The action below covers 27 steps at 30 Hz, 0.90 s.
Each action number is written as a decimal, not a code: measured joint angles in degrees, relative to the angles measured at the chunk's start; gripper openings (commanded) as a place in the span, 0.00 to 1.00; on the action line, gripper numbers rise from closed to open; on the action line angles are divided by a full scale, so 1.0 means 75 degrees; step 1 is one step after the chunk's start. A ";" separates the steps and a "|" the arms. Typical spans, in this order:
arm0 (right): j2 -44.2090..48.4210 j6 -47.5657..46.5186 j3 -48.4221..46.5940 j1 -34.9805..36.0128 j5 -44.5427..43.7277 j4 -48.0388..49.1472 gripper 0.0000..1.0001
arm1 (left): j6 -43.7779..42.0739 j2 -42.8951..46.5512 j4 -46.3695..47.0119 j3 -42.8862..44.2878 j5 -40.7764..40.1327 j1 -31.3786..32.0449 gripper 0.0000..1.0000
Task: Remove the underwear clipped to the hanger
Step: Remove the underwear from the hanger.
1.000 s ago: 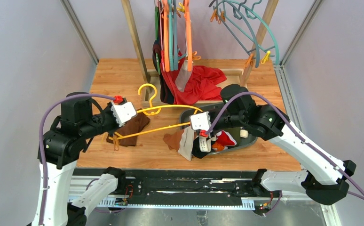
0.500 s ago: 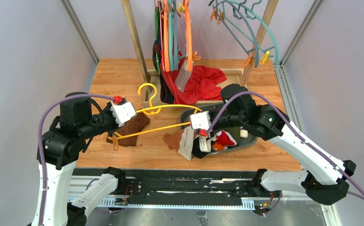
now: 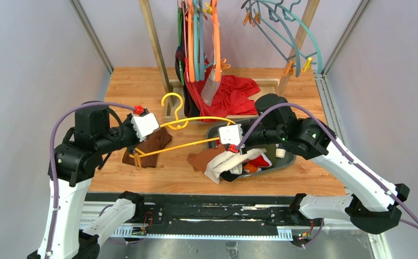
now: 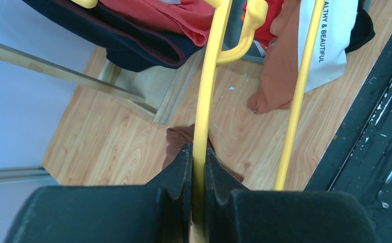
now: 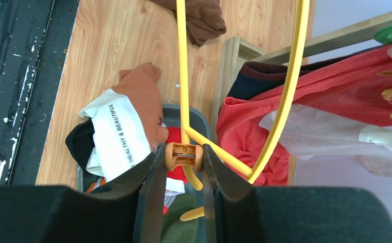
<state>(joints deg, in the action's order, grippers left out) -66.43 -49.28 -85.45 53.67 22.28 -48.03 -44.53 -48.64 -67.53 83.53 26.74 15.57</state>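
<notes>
Just below the centre of the overhead view, I hold a yellow hanger (image 3: 188,144) level above the wooden table (image 3: 136,86), one arm at each end. At the left of that frame my left gripper (image 4: 198,169) is pressed tight on the hanger's thin bar, its fingers meeting around the yellow plastic, with a dark brown cloth (image 3: 154,144) lying on the boards beneath. At the middle of the frame my right gripper (image 5: 183,153) pinches an orange clip (image 5: 184,157) on the hanger's far end, a finger against each side of it. Brown briefs (image 5: 133,109) with a white printed waistband sprawl lower left of the clip, one corner reaching up beside it; I cannot tell whether the clip grips the fabric. Black briefs (image 5: 77,143) lie under them, at the edge of a grey bin (image 5: 200,119), and red briefs (image 3: 261,159) with white trim rest inside the bin. A large red cloth (image 3: 234,97) hangs from the rack at upper centre.
</notes>
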 measured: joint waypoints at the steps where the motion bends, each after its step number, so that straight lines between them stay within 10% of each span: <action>1: 0.0000 0.0000 0.0003 0.0000 -0.0052 -0.0003 0.01 | 0.0000 0.0000 0.0020 0.0000 0.0003 0.0000 0.00; 10: 0.0000 -0.0009 0.0119 -0.0003 -0.0318 0.0017 0.11 | 0.0000 0.0102 0.0032 0.0020 -0.0006 0.0000 0.00; 18: 0.0003 0.0041 0.0131 -0.0003 -0.0289 0.0020 0.65 | -0.0006 0.0122 0.0029 0.0035 -0.0015 0.0000 0.00; 27: 0.0064 0.0391 0.0114 -0.0082 0.0055 -0.0029 0.69 | -0.0108 0.0140 0.0373 -0.0525 -0.0166 0.0000 0.00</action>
<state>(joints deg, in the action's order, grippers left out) -65.95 -46.35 -84.60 53.06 22.70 -48.25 -45.34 -47.59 -64.73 79.59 25.50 15.57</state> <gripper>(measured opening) 0.689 0.099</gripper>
